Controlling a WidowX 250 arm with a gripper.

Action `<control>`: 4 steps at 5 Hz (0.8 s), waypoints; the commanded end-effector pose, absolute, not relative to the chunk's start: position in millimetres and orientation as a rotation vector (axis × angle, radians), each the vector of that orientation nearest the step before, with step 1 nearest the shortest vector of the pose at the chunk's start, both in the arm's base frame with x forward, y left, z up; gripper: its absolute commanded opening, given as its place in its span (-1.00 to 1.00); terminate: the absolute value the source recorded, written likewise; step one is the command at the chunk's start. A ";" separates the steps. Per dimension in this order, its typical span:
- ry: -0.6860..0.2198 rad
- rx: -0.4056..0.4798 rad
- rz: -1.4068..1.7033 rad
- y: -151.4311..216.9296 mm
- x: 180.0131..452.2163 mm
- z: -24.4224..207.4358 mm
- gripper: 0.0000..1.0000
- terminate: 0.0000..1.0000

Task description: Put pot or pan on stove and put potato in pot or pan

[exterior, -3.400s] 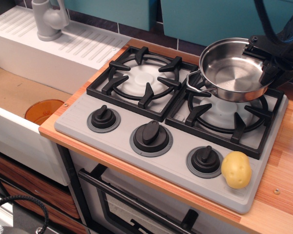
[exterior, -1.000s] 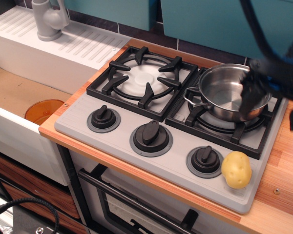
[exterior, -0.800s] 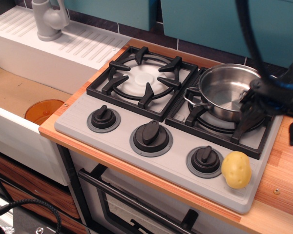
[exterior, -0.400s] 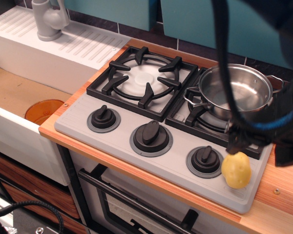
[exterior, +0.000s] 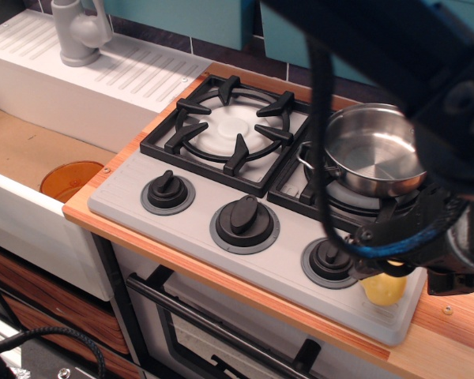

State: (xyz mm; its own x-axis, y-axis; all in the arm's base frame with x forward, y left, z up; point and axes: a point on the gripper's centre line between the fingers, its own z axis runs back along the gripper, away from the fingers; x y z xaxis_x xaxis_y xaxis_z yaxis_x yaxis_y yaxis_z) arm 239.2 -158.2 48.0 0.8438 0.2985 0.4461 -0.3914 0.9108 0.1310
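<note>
The shiny steel pot (exterior: 371, 150) stands upright and empty on the right burner of the grey stove (exterior: 197, 215). The pale-yellow potato (exterior: 384, 290) lies on the stove's front right corner, beside the right knob (exterior: 330, 259); only its lower part shows. My gripper (exterior: 393, 254) hangs right over the potato, and the black arm and blue cables cover its top. The fingertips are hidden, so I cannot tell whether the gripper is open or whether it touches the potato.
The left burner (exterior: 231, 128) is bare. An orange round disc (exterior: 71, 180) lies in the sink (exterior: 16, 150) at the left, and a grey tap (exterior: 79, 31) stands behind it. The wooden counter edge (exterior: 450, 332) runs along the stove's right side.
The pot was lowered onto the right burner and let go. The gripper then moved forward from the pot to just above the potato, now covering its top.
</note>
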 end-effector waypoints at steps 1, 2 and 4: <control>-0.520 0.177 0.380 -164.0 247.7 43.8 1.00 -1.00; -0.545 0.175 0.374 -162.4 251.6 38.5 1.00 -1.00; -0.586 0.163 0.365 -158.5 262.7 28.8 1.00 -1.00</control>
State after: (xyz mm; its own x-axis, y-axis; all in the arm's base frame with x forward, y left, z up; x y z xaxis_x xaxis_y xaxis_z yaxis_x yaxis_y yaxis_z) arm 253.7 -155.4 21.7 0.7859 0.2740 0.5543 -0.3736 0.9247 0.0727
